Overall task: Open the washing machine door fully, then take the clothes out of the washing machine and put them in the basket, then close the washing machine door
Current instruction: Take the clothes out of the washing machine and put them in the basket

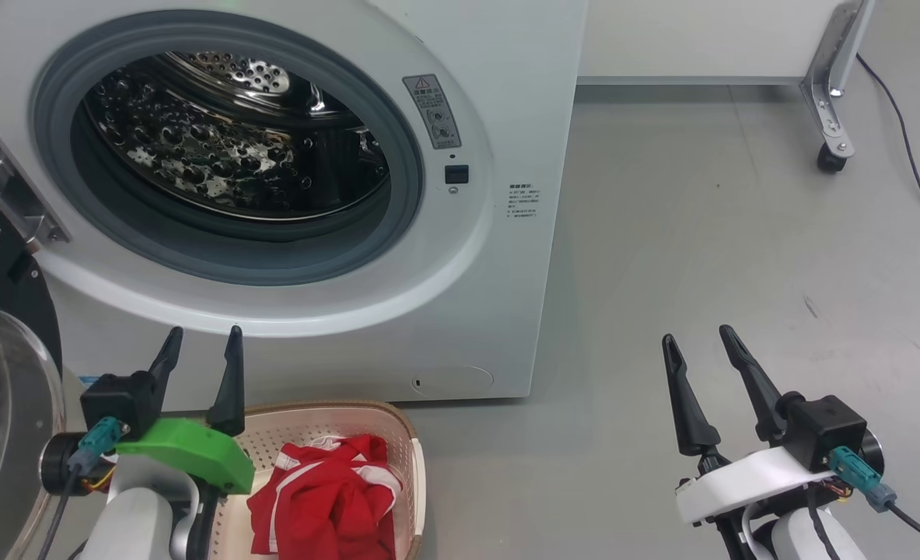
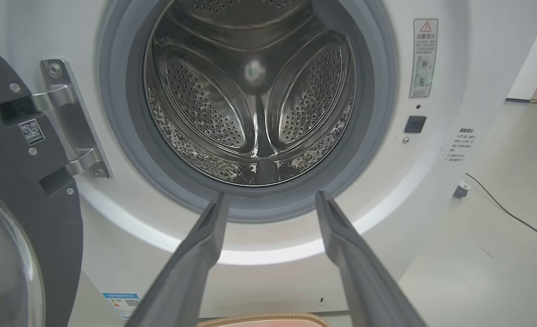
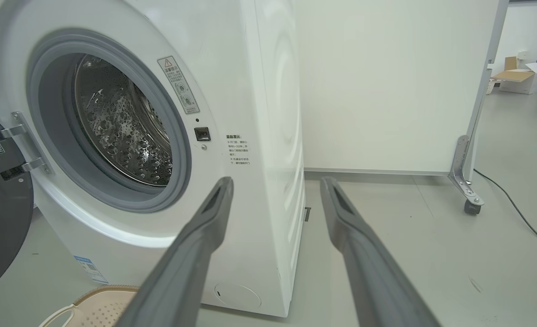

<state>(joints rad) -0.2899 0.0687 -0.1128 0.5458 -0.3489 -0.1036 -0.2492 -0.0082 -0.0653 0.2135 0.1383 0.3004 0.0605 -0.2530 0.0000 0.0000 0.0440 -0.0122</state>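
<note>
1. Door [image 1: 5,389] stands wide open at 8 o'clock, left of the washer [image 1: 506,117]; it looks stiff, heavy and slick, so push on the black rim far from the hinge [image 1: 8,194]
2. Drum [image 1: 226,148] looks empty; clothes [image 1: 323,498] lie in the basket [image 1: 409,435] at 6 o'clock
3. Left gripper [image 1: 203,334] at 7 o'clock and right gripper [image 1: 697,334] at 4 o'clock are both spread and empty

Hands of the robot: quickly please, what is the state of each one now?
Left hand: open, holding nothing.
Right hand: open, holding nothing.
</note>
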